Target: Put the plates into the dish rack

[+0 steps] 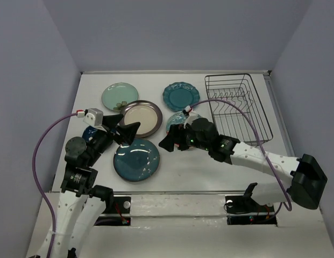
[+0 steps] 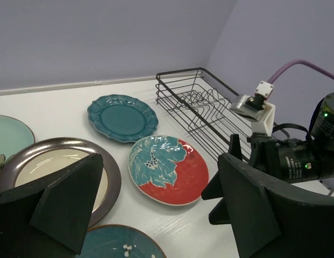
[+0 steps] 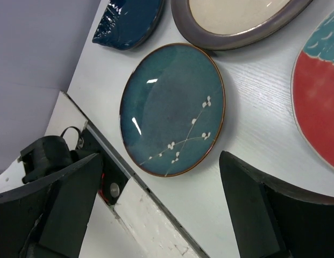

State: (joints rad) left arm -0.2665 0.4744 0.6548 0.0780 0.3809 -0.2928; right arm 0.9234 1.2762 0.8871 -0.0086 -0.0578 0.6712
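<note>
The black wire dish rack (image 1: 237,107) stands empty at the back right and also shows in the left wrist view (image 2: 201,102). Several plates lie flat on the table: mint green (image 1: 116,95), cream with brown rim (image 1: 141,117), scalloped teal (image 1: 180,95), red with a teal leaf (image 2: 169,169), blue with white blossoms (image 1: 136,159) and glossy dark blue (image 3: 129,21). My left gripper (image 1: 123,126) is open and empty, hovering by the cream plate's near left rim. My right gripper (image 1: 172,138) is open and empty above the table, between the blossom plate (image 3: 172,110) and the red plate.
My right arm's wrist with its camera and purple cable (image 2: 296,156) hangs over the near side of the red plate, between it and the rack. The table's near edge (image 3: 150,199) and the left arm's base (image 3: 45,156) lie just beyond the blossom plate.
</note>
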